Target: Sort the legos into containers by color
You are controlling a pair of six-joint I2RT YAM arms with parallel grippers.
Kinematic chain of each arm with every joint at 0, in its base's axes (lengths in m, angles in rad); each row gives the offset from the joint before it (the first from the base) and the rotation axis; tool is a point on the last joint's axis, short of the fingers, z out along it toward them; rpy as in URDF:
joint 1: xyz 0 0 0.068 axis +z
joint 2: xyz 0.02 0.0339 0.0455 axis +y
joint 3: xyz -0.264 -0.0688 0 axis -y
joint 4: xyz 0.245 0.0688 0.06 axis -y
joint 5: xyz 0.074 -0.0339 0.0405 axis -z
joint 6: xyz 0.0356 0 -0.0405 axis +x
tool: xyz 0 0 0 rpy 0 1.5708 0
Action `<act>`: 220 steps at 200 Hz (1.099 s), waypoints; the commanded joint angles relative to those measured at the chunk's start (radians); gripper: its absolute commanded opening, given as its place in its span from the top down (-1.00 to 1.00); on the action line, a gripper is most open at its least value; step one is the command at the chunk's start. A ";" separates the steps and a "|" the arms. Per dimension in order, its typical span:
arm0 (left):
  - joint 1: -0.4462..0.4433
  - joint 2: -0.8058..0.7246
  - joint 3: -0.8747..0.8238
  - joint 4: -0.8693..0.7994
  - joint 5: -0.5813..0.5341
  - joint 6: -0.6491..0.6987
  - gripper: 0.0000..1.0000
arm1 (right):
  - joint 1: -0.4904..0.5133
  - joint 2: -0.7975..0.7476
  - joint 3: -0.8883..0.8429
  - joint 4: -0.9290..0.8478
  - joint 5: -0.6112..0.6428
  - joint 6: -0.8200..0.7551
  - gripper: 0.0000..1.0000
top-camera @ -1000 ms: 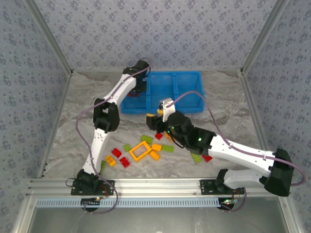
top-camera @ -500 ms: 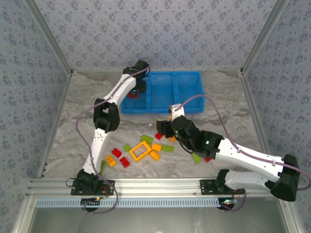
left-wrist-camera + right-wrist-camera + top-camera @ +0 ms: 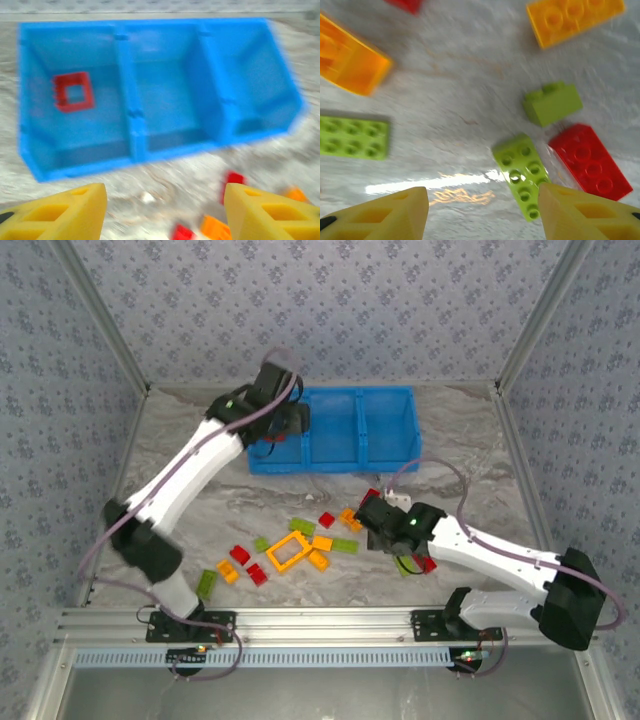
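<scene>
The blue tray of containers (image 3: 400, 392) stands at the back centre. A red square frame lego (image 3: 74, 91) lies in its left compartment. My left gripper (image 3: 290, 423) hovers over that end of the tray (image 3: 132, 125), open with nothing between its yellow fingers (image 3: 55, 212). Loose legos lie scattered in front of the tray, among them a yellow frame (image 3: 288, 551). My right gripper (image 3: 372, 512) hangs open low over the right part of the pile. A lime flat lego (image 3: 522, 175) lies by its right finger (image 3: 590, 212), next to a red brick (image 3: 590, 162) and a lime block (image 3: 552, 102).
Orange bricks (image 3: 575, 17) and a lime plate (image 3: 352, 137) surround the bare marble patch under my right gripper (image 3: 482, 215). Red and orange bricks (image 3: 234, 178) lie just before the tray. Patterned walls enclose the table, and a metal rail (image 3: 320, 625) runs along the near edge.
My left gripper has opened, and its arm has swung with the elbow dropping far left. My right gripper has drawn back from the tray's front toward the right-hand bricks.
</scene>
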 commanded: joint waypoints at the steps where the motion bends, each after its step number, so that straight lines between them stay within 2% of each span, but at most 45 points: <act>1: -0.076 -0.117 -0.241 0.115 0.123 -0.080 -0.31 | -0.015 0.027 -0.045 -0.021 -0.044 0.062 -0.27; 34: -0.199 -0.378 -0.518 0.171 0.119 -0.205 -0.34 | -0.069 0.066 -0.104 0.053 -0.084 0.018 -0.28; 64: -0.249 -0.483 -0.632 0.162 0.089 -0.279 -0.34 | -0.091 0.104 -0.123 0.097 -0.111 0.000 -0.25; 143: -0.263 -0.472 -0.621 0.160 0.084 -0.278 -0.31 | -0.101 0.123 -0.148 0.061 -0.075 0.001 -0.27; 220: -0.265 -0.465 -0.630 0.169 0.090 -0.282 -0.30 | -0.100 0.079 -0.136 0.024 -0.081 -0.009 -0.27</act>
